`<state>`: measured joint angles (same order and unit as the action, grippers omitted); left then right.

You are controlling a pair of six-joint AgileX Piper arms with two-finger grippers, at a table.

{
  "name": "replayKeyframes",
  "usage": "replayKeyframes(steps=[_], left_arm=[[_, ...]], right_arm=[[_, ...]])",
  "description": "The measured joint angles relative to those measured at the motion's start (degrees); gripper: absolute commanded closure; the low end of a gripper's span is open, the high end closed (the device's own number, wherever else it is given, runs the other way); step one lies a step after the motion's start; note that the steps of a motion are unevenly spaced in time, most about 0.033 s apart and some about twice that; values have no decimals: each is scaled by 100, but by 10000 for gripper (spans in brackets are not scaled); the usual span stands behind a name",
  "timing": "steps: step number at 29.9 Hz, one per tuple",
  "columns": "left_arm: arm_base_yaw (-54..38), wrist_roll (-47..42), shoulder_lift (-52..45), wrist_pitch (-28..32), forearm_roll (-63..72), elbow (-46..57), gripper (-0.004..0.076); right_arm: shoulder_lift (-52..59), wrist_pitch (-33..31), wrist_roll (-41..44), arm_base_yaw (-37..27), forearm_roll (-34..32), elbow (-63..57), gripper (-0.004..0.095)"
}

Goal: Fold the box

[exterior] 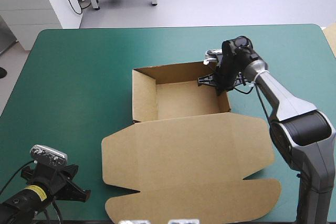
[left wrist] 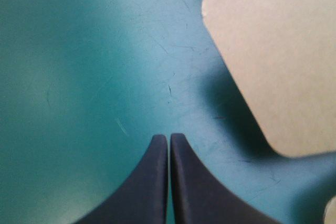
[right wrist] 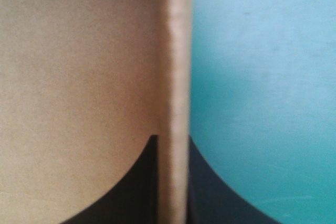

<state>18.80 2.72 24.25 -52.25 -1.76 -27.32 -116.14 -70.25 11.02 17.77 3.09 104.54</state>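
Teal-green table (exterior: 79,77), 1 brown box (exterior: 144,95), lid (exterior: 189,145) flat. 2 grippers: right gripper (right wrist: 172,139) clamps box wall; left gripper (left wrist: 169,137) closed, empty.

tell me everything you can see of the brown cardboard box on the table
The brown cardboard box is a cut sheet of plain board, half formed. At its far end is an open tray with four raised walls. Its wide lid, with rounded flaps, lies flat toward the near edge. It rests mid-table on the teal-green cover. The right gripper pinches the tray's right wall near the far corner, black fingers on either side.
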Motion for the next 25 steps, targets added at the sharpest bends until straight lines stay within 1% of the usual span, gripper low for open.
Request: replayKeyframes(steps=[5, 8, 17, 21, 25], left_arm=[[0, 0, 0, 0, 0, 0, 731], [0, 0, 0, 0, 0, 0, 731], [0, 0, 0, 0, 0, 0, 731], [0, 0, 0, 0, 0, 0, 731], [0, 0, 0, 0, 0, 0, 731]], right_arm=[[414, -13, -36, -766, -62, -5, 927], [638, -19, -118, -1334, -81, -5, 927], [1039, -45, -447, -3270, -154, -5, 927], [1057, -58, -537, -4024, -515, -5, 927], [1057, -58, -587, -4619, -993, -6, 927]])
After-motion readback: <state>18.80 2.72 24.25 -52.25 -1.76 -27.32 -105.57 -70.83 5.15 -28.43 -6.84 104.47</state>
